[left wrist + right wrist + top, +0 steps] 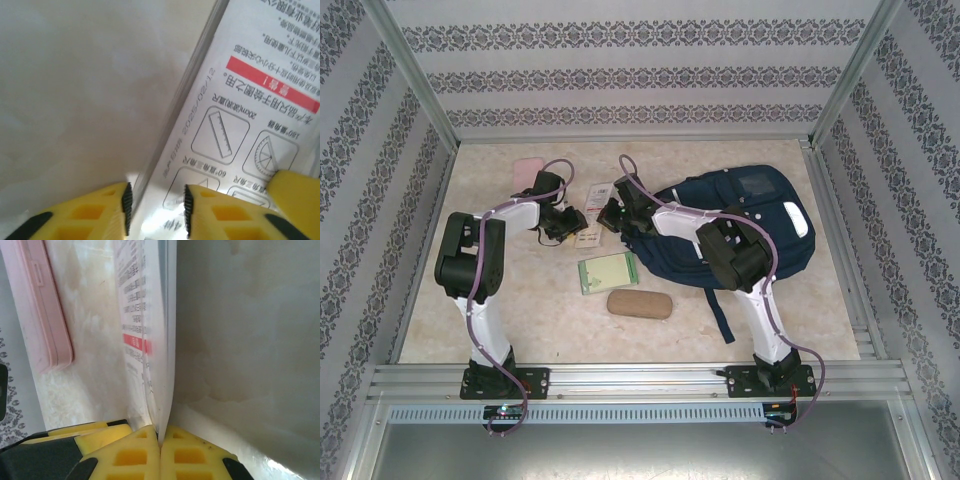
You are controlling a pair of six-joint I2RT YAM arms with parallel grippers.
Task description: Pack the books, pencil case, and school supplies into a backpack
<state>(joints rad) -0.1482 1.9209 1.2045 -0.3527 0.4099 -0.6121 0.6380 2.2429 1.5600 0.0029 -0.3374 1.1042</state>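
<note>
Ruler-set pack [240,115]: white with a red band, just left of the backpack [750,215].
Right gripper [160,439]: jaws pinched tight on the pack's thin edge.
Left gripper [156,205]: jaws parted, the pack's clear edge between them.
Green notebook [607,272]: by the backpack's near-left side.
Brown pencil case [640,303]: just nearer than the notebook.
</note>
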